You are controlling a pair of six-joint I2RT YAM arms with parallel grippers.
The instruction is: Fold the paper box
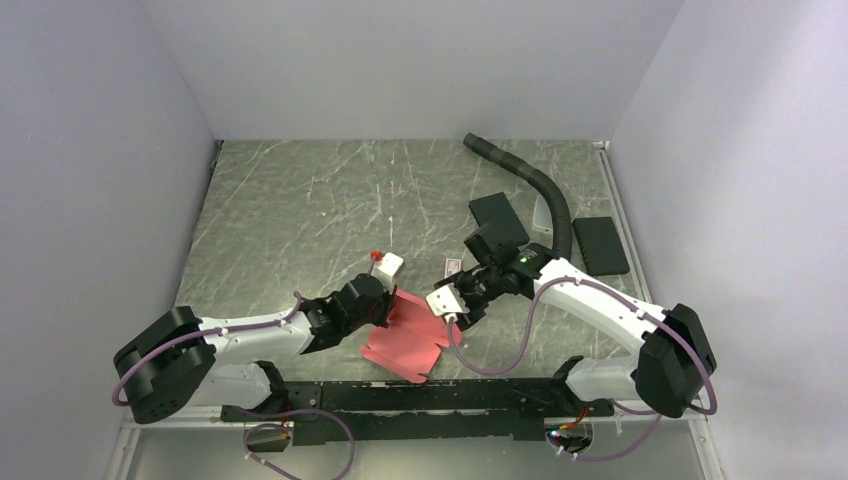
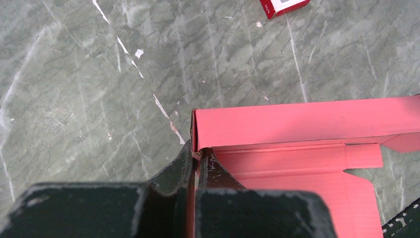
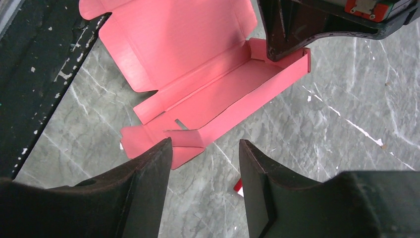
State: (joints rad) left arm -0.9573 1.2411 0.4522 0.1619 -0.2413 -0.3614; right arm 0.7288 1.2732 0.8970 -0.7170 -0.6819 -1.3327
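Jaws pinching paper box (image 2: 297, 124) (corner), left gripper (image 2: 197, 154)

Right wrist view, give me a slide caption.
Open right gripper beside a half-folded red-pink cardboard box, far corner pinched by the left gripper.

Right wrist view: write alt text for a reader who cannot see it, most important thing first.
A partly folded pink paper box lies on a grey marbled table, one long wall raised. The left gripper pinches its far corner, while the right gripper holds its dark fingers open in the foreground, at the box's near end.
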